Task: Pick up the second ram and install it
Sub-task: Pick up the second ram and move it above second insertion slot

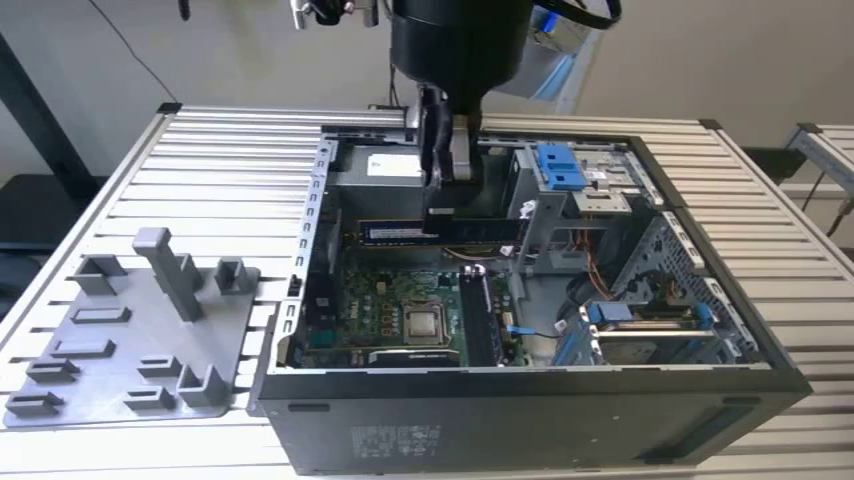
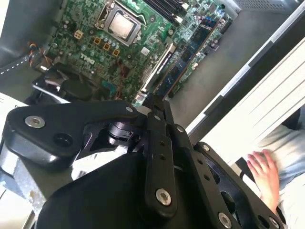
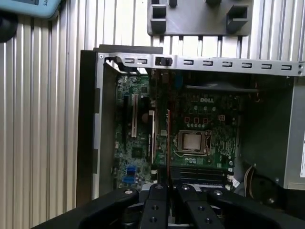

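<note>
Your gripper (image 1: 442, 212) pinches the second ram (image 1: 461, 231), pale-labelled, above the open computer case (image 1: 534, 410), which holds the motherboard (image 1: 387, 300).

gripper (image 1: 449, 203) clamping second ram (image 1: 400, 232) — over open computer case (image 1: 534, 385), grey fixture (image 1: 120, 340) beside

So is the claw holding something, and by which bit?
Yes. The gripper is shut on the second ram, pinching its upper long edge near the middle, above the motherboard.

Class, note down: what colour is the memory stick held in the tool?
Second ram: dark, almost black; clearest in the exterior view.
</note>
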{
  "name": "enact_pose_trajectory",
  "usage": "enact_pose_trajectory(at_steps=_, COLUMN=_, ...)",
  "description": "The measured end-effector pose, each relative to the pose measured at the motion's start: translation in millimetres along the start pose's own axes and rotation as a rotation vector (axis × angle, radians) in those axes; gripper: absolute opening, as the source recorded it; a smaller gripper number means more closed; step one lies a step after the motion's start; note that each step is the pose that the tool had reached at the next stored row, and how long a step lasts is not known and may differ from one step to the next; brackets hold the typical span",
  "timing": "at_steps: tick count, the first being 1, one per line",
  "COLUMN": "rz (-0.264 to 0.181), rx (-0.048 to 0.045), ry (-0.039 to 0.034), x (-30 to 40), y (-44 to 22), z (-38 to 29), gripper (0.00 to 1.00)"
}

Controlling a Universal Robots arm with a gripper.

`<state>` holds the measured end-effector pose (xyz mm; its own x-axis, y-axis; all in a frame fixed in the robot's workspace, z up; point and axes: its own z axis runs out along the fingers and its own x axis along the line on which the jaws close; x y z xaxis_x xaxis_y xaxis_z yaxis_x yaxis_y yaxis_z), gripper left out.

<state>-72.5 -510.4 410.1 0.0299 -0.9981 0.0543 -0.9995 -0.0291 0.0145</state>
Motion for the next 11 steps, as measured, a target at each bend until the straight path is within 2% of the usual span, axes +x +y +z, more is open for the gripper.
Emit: enact_pose_trajectory(at_steps=11, rz=0.000, rx=0.0000, ry=0.0000, x=1.3, y=-41.8, z=-0.5, gripper=0.13)
